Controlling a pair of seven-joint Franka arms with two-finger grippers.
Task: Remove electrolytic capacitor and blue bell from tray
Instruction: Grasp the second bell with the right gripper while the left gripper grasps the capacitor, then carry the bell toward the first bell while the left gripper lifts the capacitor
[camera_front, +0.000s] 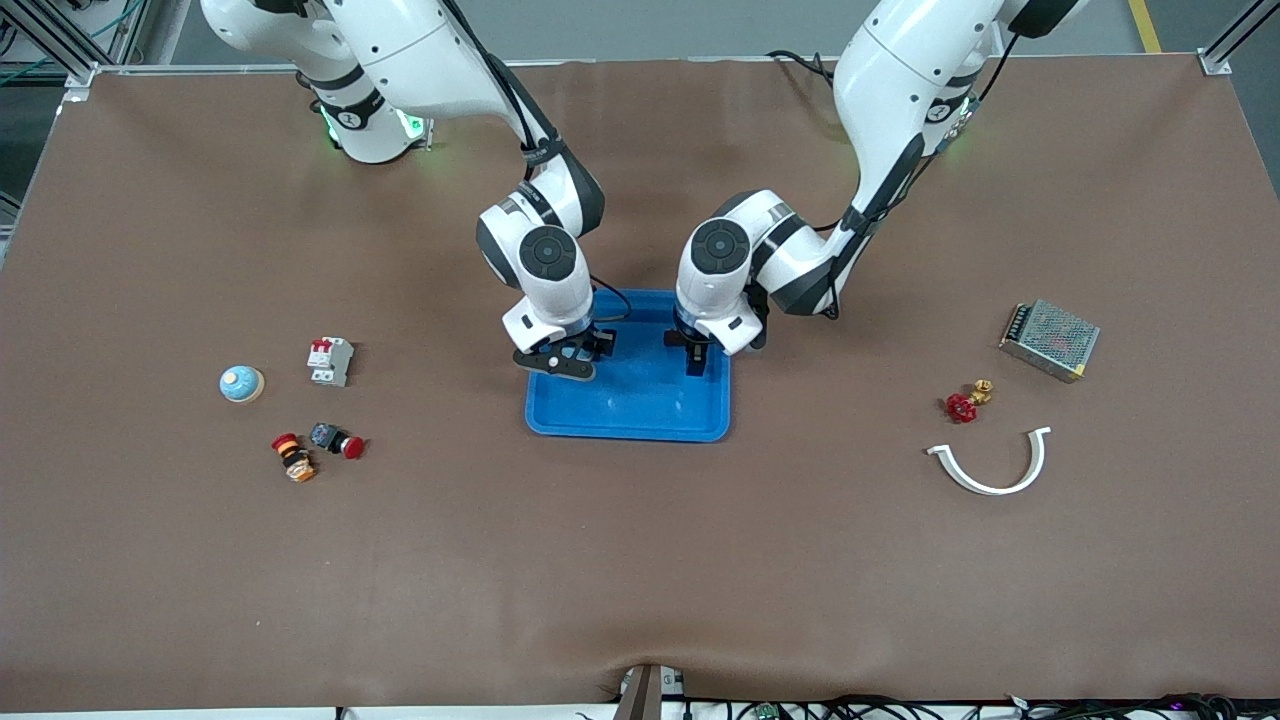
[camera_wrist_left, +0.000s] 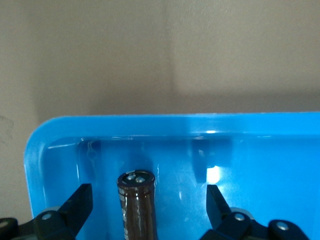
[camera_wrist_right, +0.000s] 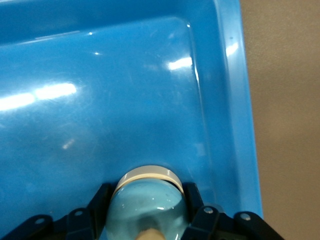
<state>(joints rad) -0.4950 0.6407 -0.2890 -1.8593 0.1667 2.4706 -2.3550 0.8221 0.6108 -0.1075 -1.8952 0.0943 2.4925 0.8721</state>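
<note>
A blue tray (camera_front: 630, 432) lies mid-table, and both grippers are down inside it. My right gripper (camera_front: 567, 358) (camera_wrist_right: 147, 192) is closing on the bell (camera_wrist_right: 147, 205), a pale blue dome with a cream base ring, near one tray corner (camera_wrist_right: 235, 100). Its fingers are at the dome's two sides. My left gripper (camera_front: 697, 358) (camera_wrist_left: 148, 192) is open. The capacitor (camera_wrist_left: 137, 210), a dark brown cylinder with two metal terminals, lies on its side between its spread fingers without touching either, close to the tray rim (camera_wrist_left: 150, 122).
Toward the right arm's end lie another blue bell (camera_front: 241, 383), a white circuit breaker (camera_front: 330, 360) and two red-capped push buttons (camera_front: 337, 440) (camera_front: 293, 457). Toward the left arm's end lie a metal power supply (camera_front: 1050, 339), a red valve (camera_front: 967, 402) and a white curved piece (camera_front: 992, 465).
</note>
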